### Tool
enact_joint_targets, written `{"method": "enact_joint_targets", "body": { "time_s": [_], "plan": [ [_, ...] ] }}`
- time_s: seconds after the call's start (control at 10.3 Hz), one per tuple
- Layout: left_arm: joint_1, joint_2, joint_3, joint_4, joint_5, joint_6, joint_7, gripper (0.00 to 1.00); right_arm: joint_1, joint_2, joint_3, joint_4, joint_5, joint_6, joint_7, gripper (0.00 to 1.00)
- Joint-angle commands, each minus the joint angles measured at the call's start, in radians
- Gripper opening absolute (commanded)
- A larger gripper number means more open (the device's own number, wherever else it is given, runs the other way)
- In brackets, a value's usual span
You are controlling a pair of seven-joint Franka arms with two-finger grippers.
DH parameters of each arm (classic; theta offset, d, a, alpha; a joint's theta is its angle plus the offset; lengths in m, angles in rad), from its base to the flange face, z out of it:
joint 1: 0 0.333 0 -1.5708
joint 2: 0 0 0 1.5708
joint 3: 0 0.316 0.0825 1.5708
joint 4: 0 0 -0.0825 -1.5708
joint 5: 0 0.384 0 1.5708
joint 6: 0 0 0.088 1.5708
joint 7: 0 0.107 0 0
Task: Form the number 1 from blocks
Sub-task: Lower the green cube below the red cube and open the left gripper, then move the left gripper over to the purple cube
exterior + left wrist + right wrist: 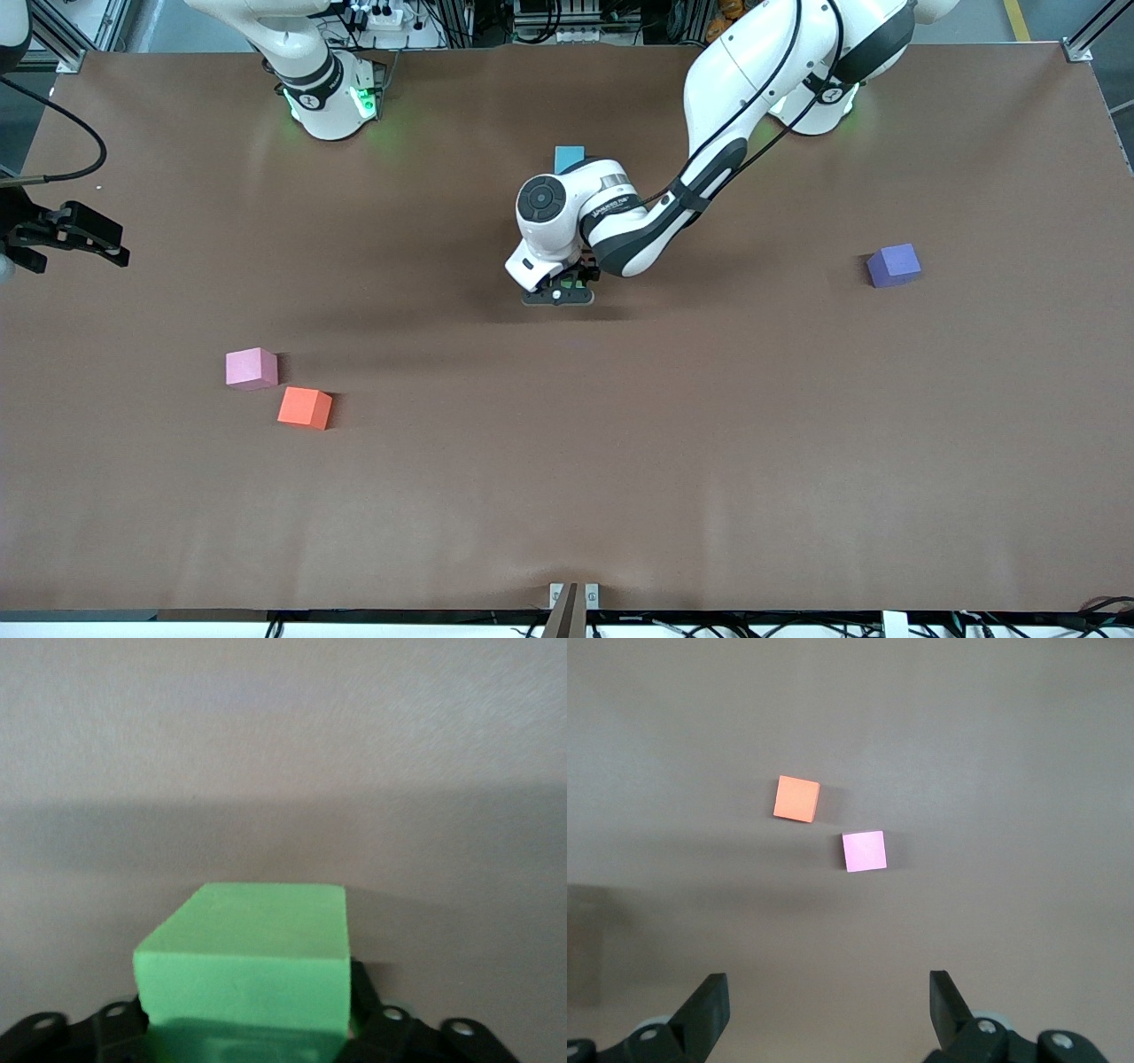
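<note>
My left gripper (558,291) hangs low at the middle of the table, opening around a green block (244,966) that fills the left wrist view and hides the fingers. A light blue block (570,158) lies just past the left wrist, toward the robots' bases, partly covered by it. A purple block (893,264) sits toward the left arm's end. Toward the right arm's end lie a pink block (252,368) and an orange block (305,408), which is nearer the front camera. My right gripper (75,235) waits open in the air, looking down on orange (797,799) and pink (864,850). No red block shows.
The brown table (673,461) stretches wide around the blocks. The left arm's forearm (709,168) reaches over the table from its base down to the centre. A small metal bracket (572,595) stands at the table's front edge.
</note>
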Motion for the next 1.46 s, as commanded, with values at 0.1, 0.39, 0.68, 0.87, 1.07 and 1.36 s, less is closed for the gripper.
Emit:
{"method": "enact_joint_targets", "body": {
  "time_s": [0.1, 0.39, 0.68, 0.87, 1.07, 1.36],
  "plan": [
    [0.002, -0.076, 0.006, -0.010, -0.025, -0.012, -0.078, 1.00, -0.015, 0.013, 0.012, 0.024, -0.005, -0.010, 0.014, 1.00],
    [0.103, -0.231, 0.007, -0.005, -0.027, -0.108, -0.069, 1.00, -0.015, 0.013, 0.012, 0.025, -0.005, -0.008, 0.014, 1.00],
    [0.271, -0.363, 0.006, -0.002, -0.027, -0.168, -0.008, 1.00, -0.015, 0.013, 0.012, 0.034, -0.006, -0.008, 0.017, 1.00],
    [0.364, -0.420, 0.006, -0.001, -0.031, -0.185, 0.030, 1.00, -0.010, 0.013, 0.013, 0.039, -0.005, -0.008, 0.078, 1.00],
    [0.454, -0.479, 0.004, -0.004, -0.046, -0.284, 0.215, 1.00, -0.006, 0.013, 0.013, 0.042, -0.005, -0.010, 0.095, 1.00],
    [0.678, -0.672, -0.022, -0.088, -0.261, -0.384, 0.524, 1.00, -0.015, 0.013, 0.015, 0.045, -0.003, -0.010, 0.094, 1.00]
  ]
}}
